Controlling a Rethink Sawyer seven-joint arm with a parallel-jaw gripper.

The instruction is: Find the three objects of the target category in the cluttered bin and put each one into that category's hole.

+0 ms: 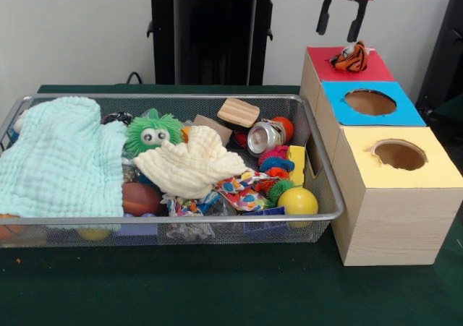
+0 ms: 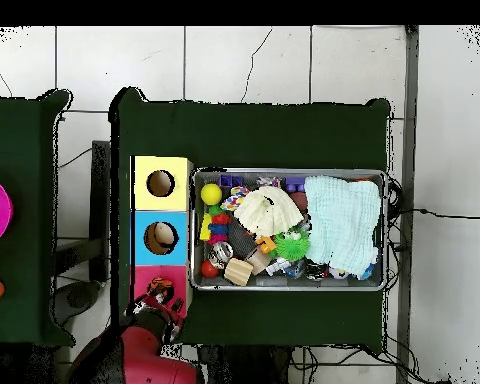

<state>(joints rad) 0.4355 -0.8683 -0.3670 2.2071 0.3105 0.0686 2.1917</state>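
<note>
The wire mesh bin (image 1: 181,98) lies at the left, full of mixed toys; it also shows in the overhead view (image 2: 289,172). An orange plush with black stripes (image 1: 351,57) sits on the red-surrounded top (image 1: 324,64) of the farthest wooden box and covers its hole. It shows there from above too (image 2: 161,292). My gripper (image 1: 338,35) hangs open and empty just above the plush, apart from it. In the overhead view the gripper (image 2: 156,314) is at the red box's near end. No other plush animal shows in the bin.
A mint cloth (image 1: 61,160) and a cream cloth (image 1: 192,163) cover much of the bin. A green furry ball with eyes (image 1: 153,132), a wooden block (image 1: 238,112), a metal can (image 1: 264,136) and a yellow ball (image 1: 297,200) lie around them. The blue-surrounded hole (image 1: 370,102) and yellow-surrounded hole (image 1: 399,155) are open.
</note>
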